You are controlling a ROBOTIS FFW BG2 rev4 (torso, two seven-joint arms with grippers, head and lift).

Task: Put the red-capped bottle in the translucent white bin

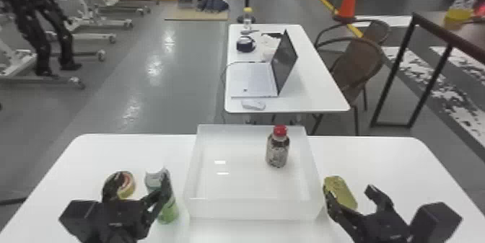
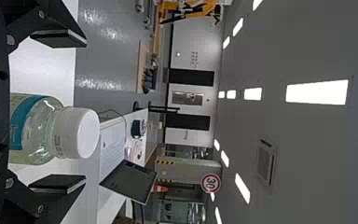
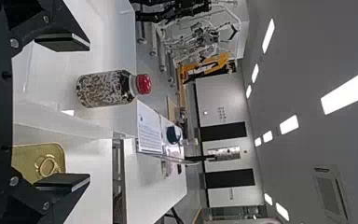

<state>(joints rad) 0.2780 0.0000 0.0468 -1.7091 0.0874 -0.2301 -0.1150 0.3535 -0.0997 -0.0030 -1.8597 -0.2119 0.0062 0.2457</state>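
The dark patterned bottle with the red cap (image 1: 277,150) stands upright inside the translucent white rectangular bin (image 1: 252,208), so the placing looks done; only drawing the arms back seems left. The left gripper (image 1: 141,178) is spread around a clear green bottle with a white cap (image 1: 168,212); the right gripper (image 1: 348,190) is spread too, beside a gold tin (image 1: 341,191). The bottle sits nearer the bin's right wall, with open floor to its left.

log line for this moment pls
red-capped bottle: upright in bin | left gripper: open, near white-capped bottle | right gripper: open, near tin | placement: looks done
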